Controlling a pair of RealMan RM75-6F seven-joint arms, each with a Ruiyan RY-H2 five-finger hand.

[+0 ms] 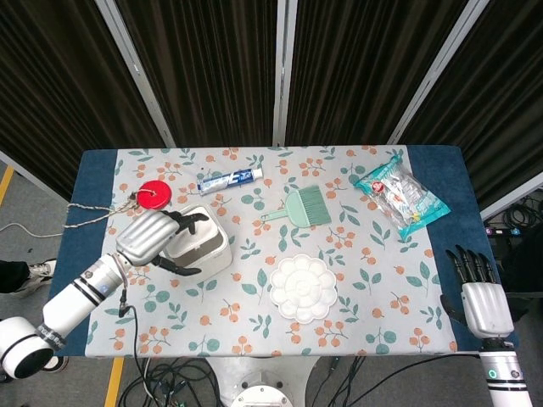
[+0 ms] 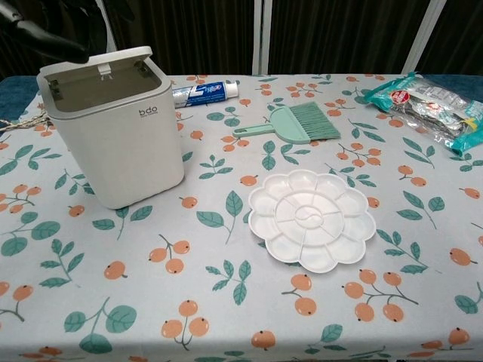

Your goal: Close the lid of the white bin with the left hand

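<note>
The white bin (image 2: 113, 128) stands at the table's left; in the head view the bin (image 1: 208, 246) shows from above. Its lid (image 2: 98, 72) is tipped over the opening, about half closed, with a wide gap still showing in the chest view. My left hand (image 1: 157, 236) lies over the lid with its dark fingers spread across the top and side, holding nothing; in the chest view only the dark fingers (image 2: 45, 38) show at the top left. My right hand (image 1: 482, 297) rests off the table's front right corner, fingers straight and apart.
A toothpaste tube (image 1: 230, 180), a green hand brush (image 1: 305, 206), a white paint palette (image 1: 303, 288) and a snack bag (image 1: 400, 197) lie on the floral cloth. A red disc (image 1: 154, 193) on a cord sits behind the bin.
</note>
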